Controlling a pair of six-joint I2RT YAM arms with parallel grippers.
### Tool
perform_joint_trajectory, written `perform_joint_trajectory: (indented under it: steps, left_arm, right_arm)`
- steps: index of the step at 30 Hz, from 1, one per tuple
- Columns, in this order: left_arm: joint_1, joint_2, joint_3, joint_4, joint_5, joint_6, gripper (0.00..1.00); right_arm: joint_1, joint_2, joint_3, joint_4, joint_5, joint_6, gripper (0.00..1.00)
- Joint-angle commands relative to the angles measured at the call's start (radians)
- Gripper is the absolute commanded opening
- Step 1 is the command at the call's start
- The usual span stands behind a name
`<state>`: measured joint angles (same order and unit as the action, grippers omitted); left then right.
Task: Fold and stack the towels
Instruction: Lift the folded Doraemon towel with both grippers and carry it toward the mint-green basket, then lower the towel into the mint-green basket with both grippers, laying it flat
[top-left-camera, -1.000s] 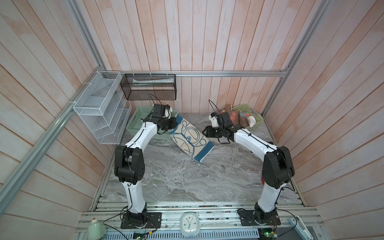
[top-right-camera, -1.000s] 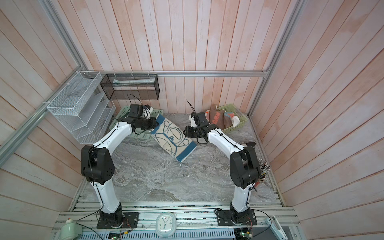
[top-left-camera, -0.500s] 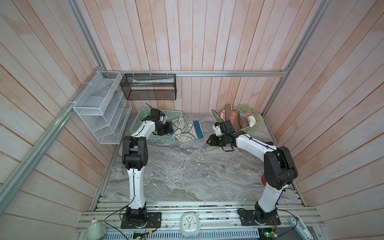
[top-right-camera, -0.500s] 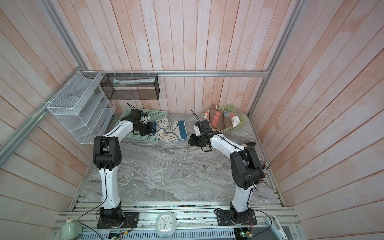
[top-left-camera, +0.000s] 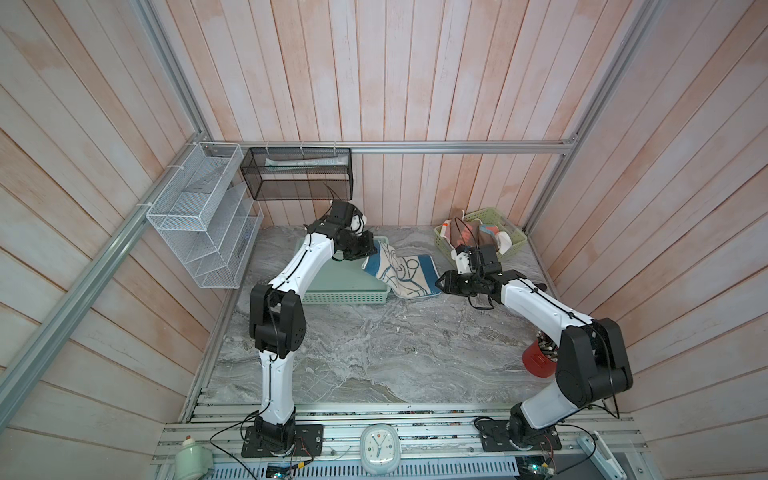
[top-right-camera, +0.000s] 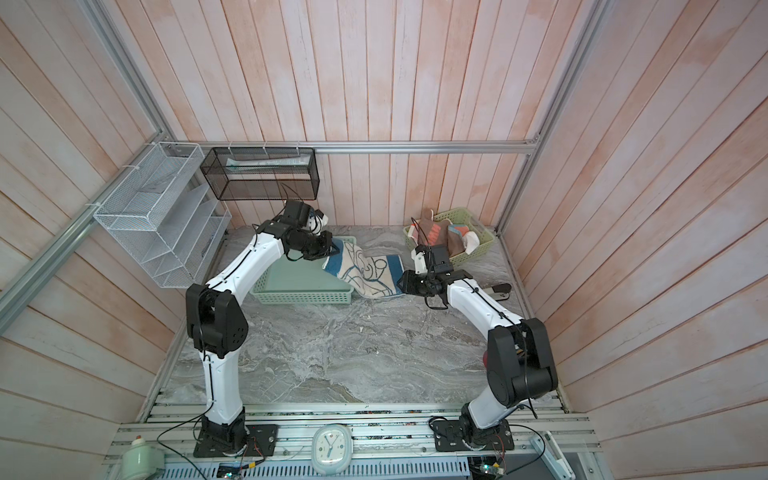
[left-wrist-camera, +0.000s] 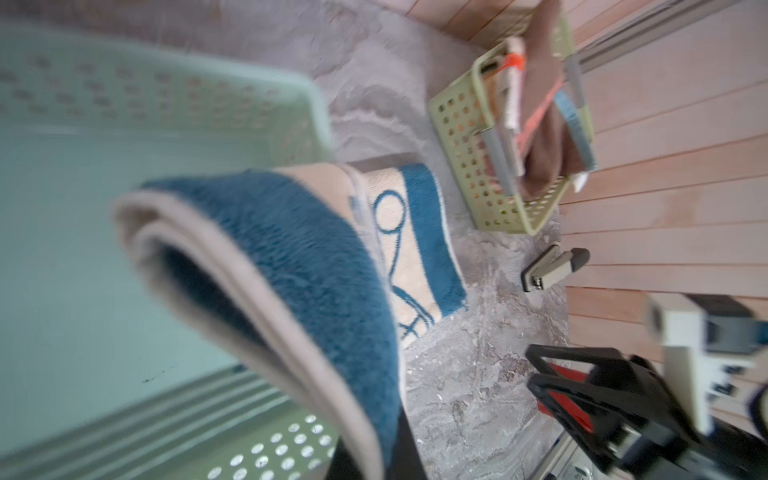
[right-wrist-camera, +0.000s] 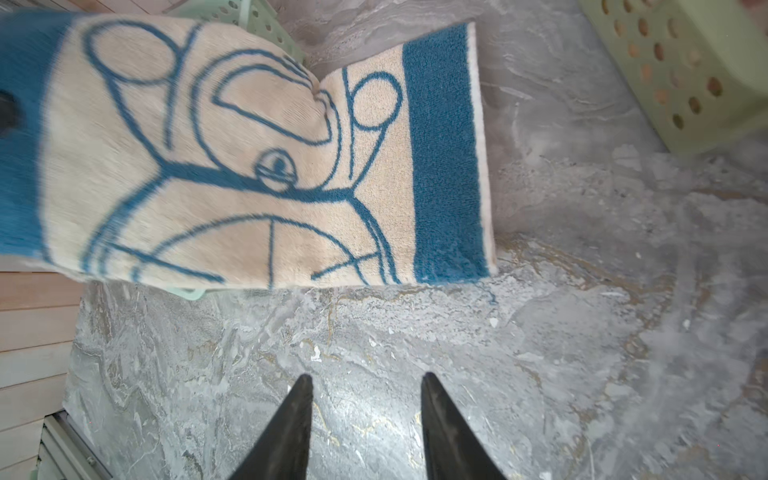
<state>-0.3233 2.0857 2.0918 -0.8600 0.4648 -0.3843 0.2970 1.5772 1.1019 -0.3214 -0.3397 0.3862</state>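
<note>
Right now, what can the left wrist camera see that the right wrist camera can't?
Only the left wrist view: the stapler and the other towels stuffed in the yellow-green basket. Only the right wrist view: the whole cartoon face. Both: the cream and blue towel, the marble table, the pale green basket and that yellow-green one.

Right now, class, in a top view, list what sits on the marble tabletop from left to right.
pale green perforated basket → cream towel with blue border → yellow-green basket → red container
</note>
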Motion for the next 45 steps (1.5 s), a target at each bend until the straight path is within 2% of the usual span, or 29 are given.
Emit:
perform_joint_trajectory:
  steps: [1,5,8,11,14,17,21,26,30,41,43,45]
  left_arm:
    - [-0.020,0.020,0.237,-0.193,-0.041,0.077,0.00]
    - [-0.017,0.061,0.464,-0.250,-0.018,0.049,0.00]
    - [0.007,0.050,0.496,-0.209,0.034,0.025,0.00]
    - [0.053,0.019,0.438,-0.173,0.063,0.020,0.00]
    - [0.121,-0.015,0.320,-0.143,0.129,0.036,0.00]
    - [0.177,-0.024,0.259,-0.165,0.165,0.089,0.00]
    - [0.244,-0.024,0.176,-0.177,0.187,0.155,0.00]
    - [0.306,-0.050,-0.025,-0.053,0.188,0.138,0.00]
    - [0.322,-0.062,-0.139,0.042,0.227,0.116,0.00]
    - [0.330,-0.016,-0.115,0.043,0.274,0.144,0.00]
    - [0.335,-0.007,-0.095,0.032,0.276,0.152,0.00]
    - [0.346,0.003,-0.071,0.011,0.279,0.166,0.00]
  right_arm:
    - [-0.012,-0.031,-0.017,0.004,-0.021,-0.020,0.44]
    - [-0.015,-0.040,-0.011,0.002,-0.025,-0.024,0.44]
    - [-0.015,-0.043,-0.009,0.004,-0.030,-0.023,0.44]
    - [-0.015,-0.038,-0.006,0.004,-0.042,-0.019,0.44]
    - [-0.015,-0.030,-0.010,0.014,-0.068,-0.002,0.44]
    - [0.001,-0.015,-0.009,0.027,-0.090,0.023,0.44]
    - [0.091,0.046,0.037,0.043,-0.096,0.054,0.44]
    - [0.220,0.170,0.109,0.118,-0.135,0.153,0.44]
    - [0.257,0.280,0.172,0.198,-0.179,0.243,0.44]
    - [0.257,0.521,0.434,0.178,-0.226,0.293,0.43]
    - [0.256,0.553,0.466,0.167,-0.228,0.299,0.40]
    - [0.257,0.574,0.491,0.159,-0.227,0.298,0.32]
